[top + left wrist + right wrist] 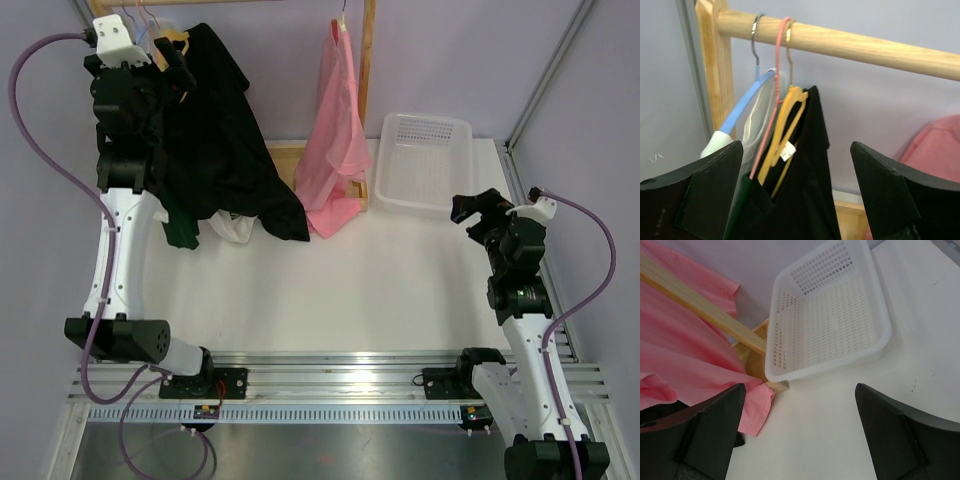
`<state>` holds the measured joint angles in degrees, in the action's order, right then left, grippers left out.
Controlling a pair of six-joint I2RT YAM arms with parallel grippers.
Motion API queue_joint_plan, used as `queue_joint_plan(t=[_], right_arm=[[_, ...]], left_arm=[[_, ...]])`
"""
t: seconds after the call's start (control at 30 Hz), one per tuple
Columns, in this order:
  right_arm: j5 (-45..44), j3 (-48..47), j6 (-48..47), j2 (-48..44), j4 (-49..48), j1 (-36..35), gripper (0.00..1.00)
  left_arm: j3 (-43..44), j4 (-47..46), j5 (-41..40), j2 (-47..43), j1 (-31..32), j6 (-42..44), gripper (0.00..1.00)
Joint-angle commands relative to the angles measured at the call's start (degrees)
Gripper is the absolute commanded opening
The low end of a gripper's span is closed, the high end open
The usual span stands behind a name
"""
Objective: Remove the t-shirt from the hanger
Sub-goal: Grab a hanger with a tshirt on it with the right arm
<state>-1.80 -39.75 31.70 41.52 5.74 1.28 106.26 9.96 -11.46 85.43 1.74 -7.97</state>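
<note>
The black t-shirt (225, 140) is hanging on a yellow hanger (785, 125), upper left, and a small white tag (788, 151) there is too blurry to read. The left gripper (796, 148) and right gripper (800, 387) are gaping wide, holding nothing.

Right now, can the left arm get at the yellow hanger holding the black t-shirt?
Probably yes. The left gripper is open right in front of the yellow hanger, with nothing between them, though a pink hanger crowds close beside it on the rail.
</note>
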Motion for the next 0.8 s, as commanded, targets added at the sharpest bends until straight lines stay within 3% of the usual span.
queue_joint_plan(t=[0.0, 0.07, 0.43, 0.6, 0.77], right_arm=[[1.5, -2.8, -0.8, 0.8, -2.1, 0.0, 0.99], [3.5, -3.6, -0.7, 1.3, -2.1, 0.0, 1.0], [11.1, -13.2, 0.9, 7.0, -2.4, 0.0, 0.99], [18.8, -21.3, 2.9, 12.0, -4.9, -0.5, 1.0], [16.8, -31.5, 0.3, 18.9, -1.8, -5.5, 0.99]], left_arm=[[-3.9, -5.6, 2.5, -5.6, 1.5, 2.7, 0.94], [-5.9, -6.1, 3.6, -8.4, 1.8, 2.3, 0.99], [-24.8, -12.9, 11.1, -21.2, 1.8, -2.2, 0.99], [-28.1, -14.3, 17.9, -23.0, 1.9, -5.8, 0.99], [-28.1, -13.6, 21.2, -22.0, 3.0, -5.9, 0.99]])
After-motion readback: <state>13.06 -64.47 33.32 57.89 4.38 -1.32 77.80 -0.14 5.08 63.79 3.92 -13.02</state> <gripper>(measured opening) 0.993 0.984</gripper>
